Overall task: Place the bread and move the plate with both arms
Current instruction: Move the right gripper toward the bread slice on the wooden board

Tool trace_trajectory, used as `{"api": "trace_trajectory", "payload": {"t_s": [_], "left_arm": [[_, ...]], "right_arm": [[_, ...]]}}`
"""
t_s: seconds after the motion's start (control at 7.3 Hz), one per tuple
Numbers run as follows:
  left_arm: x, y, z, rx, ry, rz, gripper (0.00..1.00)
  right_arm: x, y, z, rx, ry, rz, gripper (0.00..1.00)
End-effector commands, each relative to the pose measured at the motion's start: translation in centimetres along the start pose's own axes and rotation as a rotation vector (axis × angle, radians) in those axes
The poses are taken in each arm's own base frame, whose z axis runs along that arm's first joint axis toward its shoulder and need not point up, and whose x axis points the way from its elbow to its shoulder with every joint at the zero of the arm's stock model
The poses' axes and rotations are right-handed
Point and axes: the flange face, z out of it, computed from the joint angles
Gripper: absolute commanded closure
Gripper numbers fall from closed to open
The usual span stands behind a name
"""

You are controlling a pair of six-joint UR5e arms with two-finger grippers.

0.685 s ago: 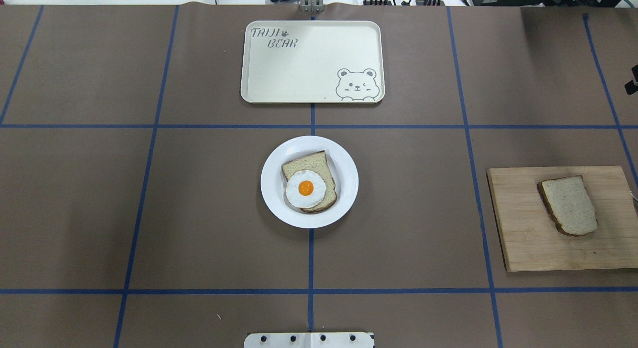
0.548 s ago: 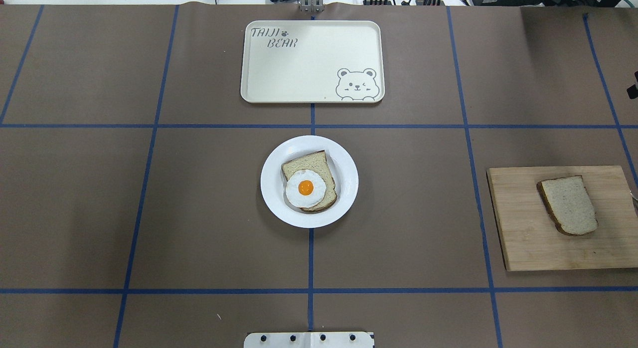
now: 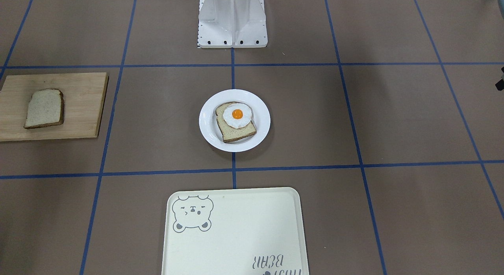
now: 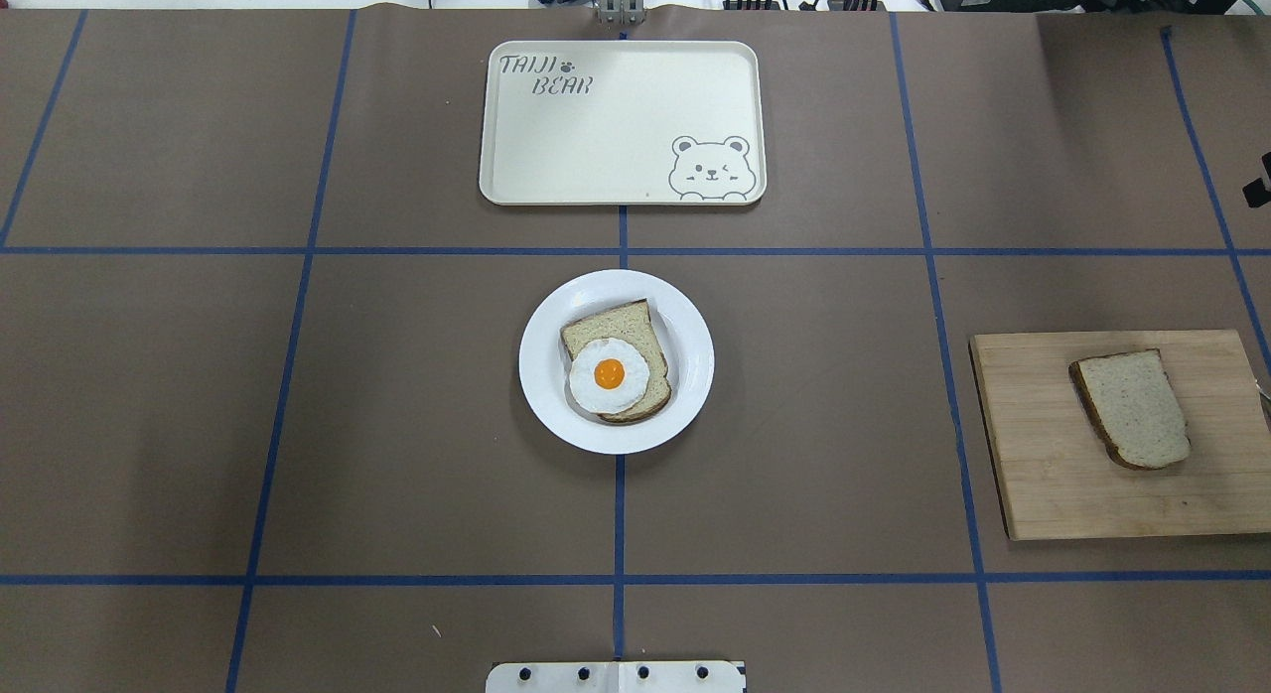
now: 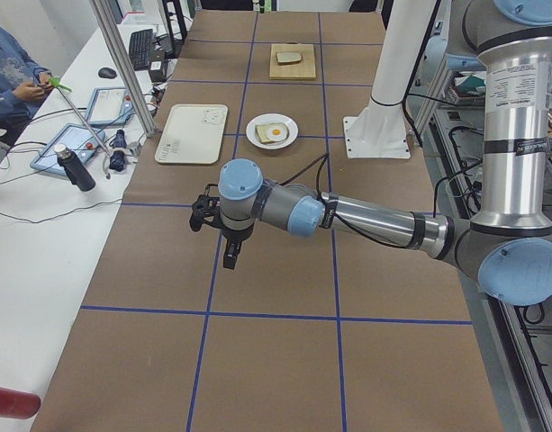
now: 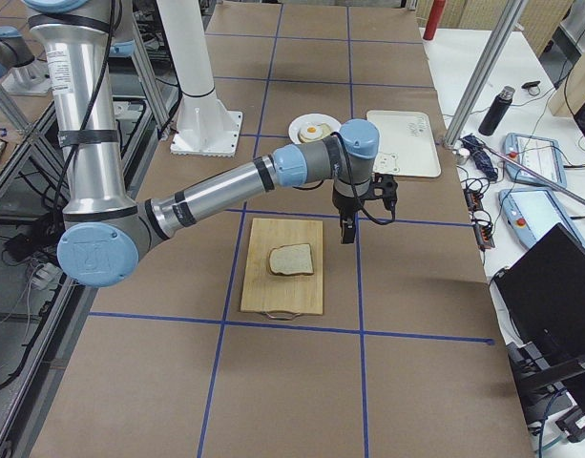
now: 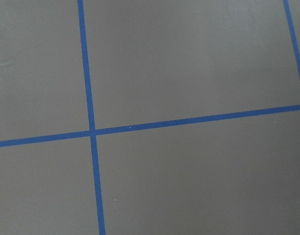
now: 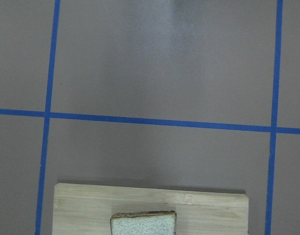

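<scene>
The plain bread (image 4: 1134, 408) lies on a wooden board at the table's right, also in the front view (image 3: 44, 108) and at the right wrist view's bottom edge (image 8: 143, 223). The white plate (image 4: 687, 375) sits at the table's middle and carries a slice topped with a fried egg (image 4: 609, 374). My right gripper (image 6: 346, 234) hangs above the table just beyond the board's far side; only a dark sliver of it shows at the overhead's right edge. My left gripper (image 5: 229, 256) hangs over bare table far to the left. I cannot tell whether either is open or shut.
The wooden board (image 4: 1043, 465) lies at the right. A cream tray with a bear drawing (image 4: 596, 137) lies beyond the plate. The robot's white base (image 3: 232, 19) stands at the near edge. Blue tape lines cross the brown table.
The dark sliver of my right gripper at the overhead's right edge has shifted a little toward the robot. The bread, plate and tray have not moved.
</scene>
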Motion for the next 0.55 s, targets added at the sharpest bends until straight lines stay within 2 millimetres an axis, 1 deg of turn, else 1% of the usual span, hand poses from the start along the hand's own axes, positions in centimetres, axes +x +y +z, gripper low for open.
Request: {"api": "trace_trajectory", "payload": {"t_s": [0.0, 0.14, 0.27, 0.41], "left_arm": [[0.0, 0.0, 0.4, 0.026, 0.008, -0.033, 0.02], [0.3, -0.4, 0.1, 0.034, 0.01, -0.03, 0.02], [0.1, -0.3, 0.3, 0.03, 0.007, -0.034, 0.02], [0.0, -0.4, 0.4, 0.03, 0.006, -0.034, 0.02]], "right_arm": [[-1.6, 0.9, 3.2, -0.056, 0.005, -0.034, 0.0], [-1.9, 1.8, 5.1, -0.08, 0.006, -0.045, 0.0], [-1.9, 2.0, 5.2, -0.066, 0.001, -0.002, 0.0], [-2.1, 2.6, 6.1, -0.084, 0.002, 0.013, 0.0]]}}
